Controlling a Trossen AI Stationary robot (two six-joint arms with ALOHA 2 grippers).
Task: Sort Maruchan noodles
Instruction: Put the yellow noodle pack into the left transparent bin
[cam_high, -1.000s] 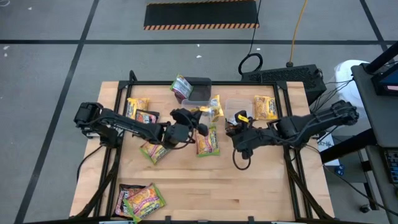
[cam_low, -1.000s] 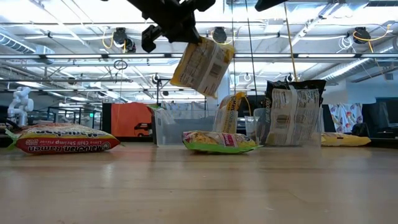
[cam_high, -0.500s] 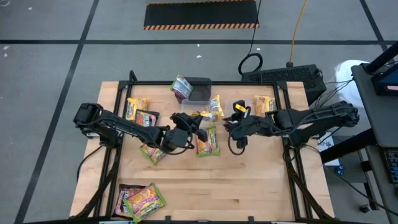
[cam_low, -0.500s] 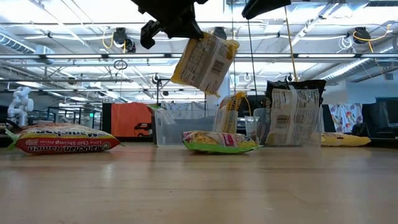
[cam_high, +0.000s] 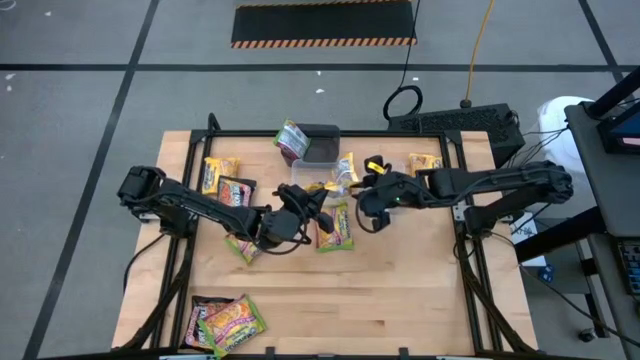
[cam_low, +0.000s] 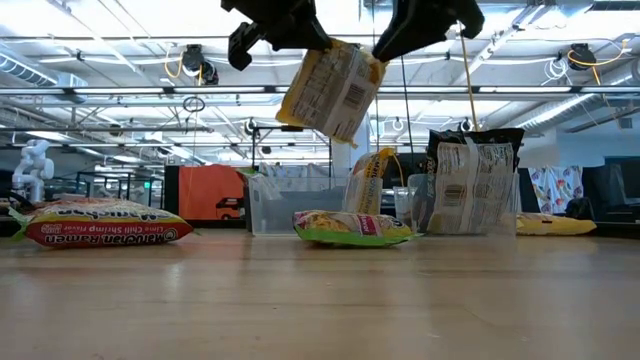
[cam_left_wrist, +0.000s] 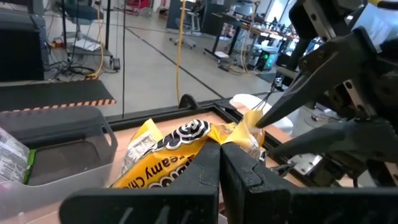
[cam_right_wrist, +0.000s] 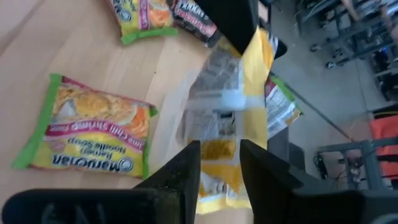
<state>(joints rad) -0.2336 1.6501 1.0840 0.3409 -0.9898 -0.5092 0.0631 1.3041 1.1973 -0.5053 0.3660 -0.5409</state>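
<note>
A yellow noodle packet (cam_low: 330, 90) hangs in the air over the middle of the table, with my left gripper (cam_left_wrist: 221, 163) shut on it. My right gripper (cam_right_wrist: 219, 167) is open at the packet's other end (cam_right_wrist: 217, 149), one finger on each side of it; whether they touch it I cannot tell. Below lies a green-edged packet (cam_high: 335, 228) flat on the wood. More packets lie at the far left (cam_high: 222, 175), left of centre (cam_high: 245, 245) and near the front left corner (cam_high: 225, 320). My left gripper pinches the yellow packet's end (cam_left_wrist: 208, 144) between its two shut fingers, coming almost level from the table's left. The packet hangs tilted below the fingers (cam_low: 300, 35), clear of the table and of the green-edged packet beneath it.
A dark grey box (cam_high: 320, 145) with a packet (cam_high: 290, 138) leaning on it stands at the far edge. Clear tubs stand at the far middle (cam_high: 385, 170), one with a yellow packet (cam_high: 427, 165). The near middle and right of the table are bare wood.
My right gripper has swung toward the table's left and a little down, from beside the right tub to the free end of the held yellow packet, and has opened. The packet has stayed lifted in my left gripper.
</note>
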